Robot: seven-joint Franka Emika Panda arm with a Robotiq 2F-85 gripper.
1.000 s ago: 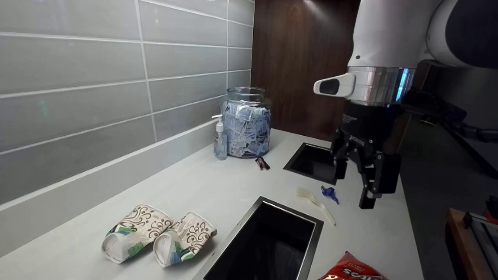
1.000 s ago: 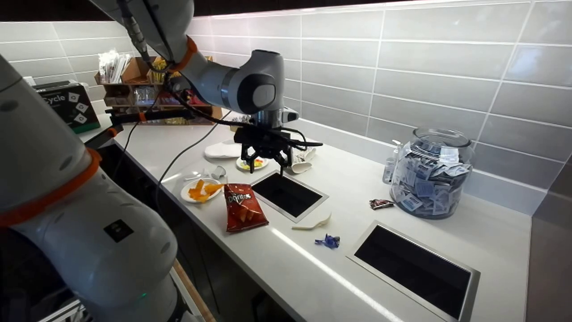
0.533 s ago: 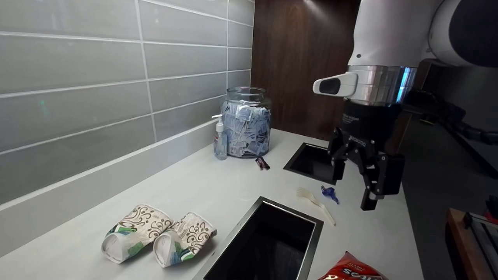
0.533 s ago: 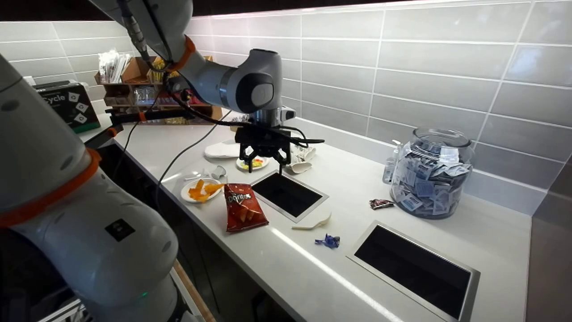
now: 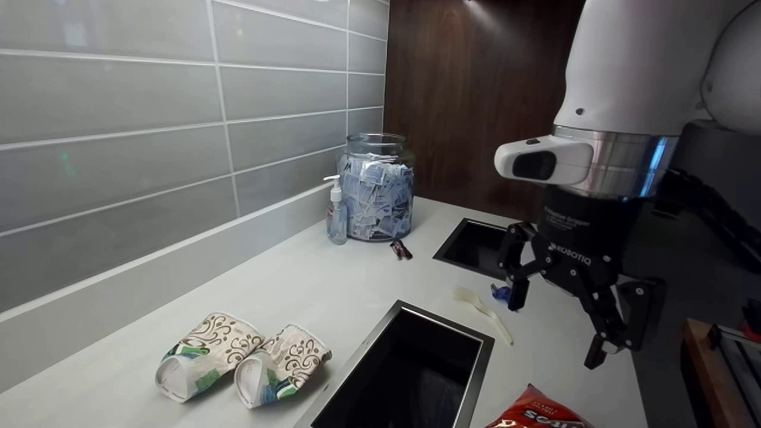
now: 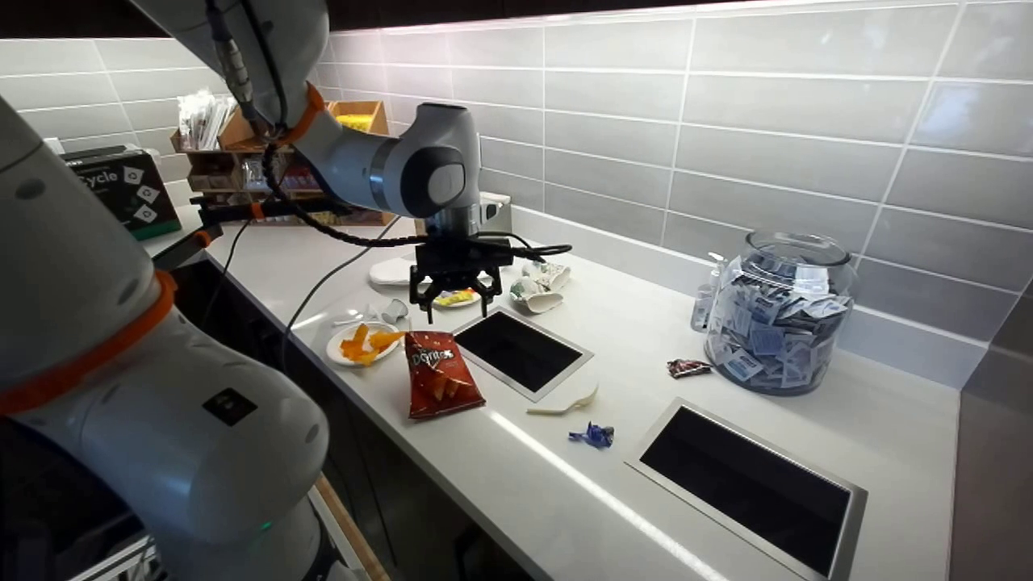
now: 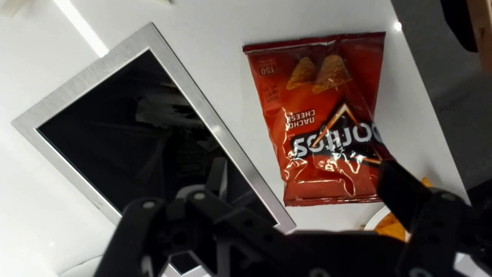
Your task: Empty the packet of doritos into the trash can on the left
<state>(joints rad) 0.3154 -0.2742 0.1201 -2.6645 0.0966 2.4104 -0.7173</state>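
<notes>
The red Doritos packet lies flat on the counter near its front edge. It shows whole in the wrist view and partly in an exterior view. Beside it is a rectangular trash opening with a metal rim, also in the wrist view. A second trash opening lies farther along the counter. My gripper is open and empty above the counter, over the packet's end of the nearer opening. In the wrist view the jaws spread either side of the packet's lower end, apart from it.
A plate of orange chips sits beside the packet. A white fork and blue wrapper lie near the openings. Crumpled cups lie behind. A glass jar and sanitizer bottle stand by the wall.
My gripper has moved toward the packet's side of the nearer opening, appearing lower and larger in an exterior view, and has turned slightly. It stays open. The packet has not moved.
</notes>
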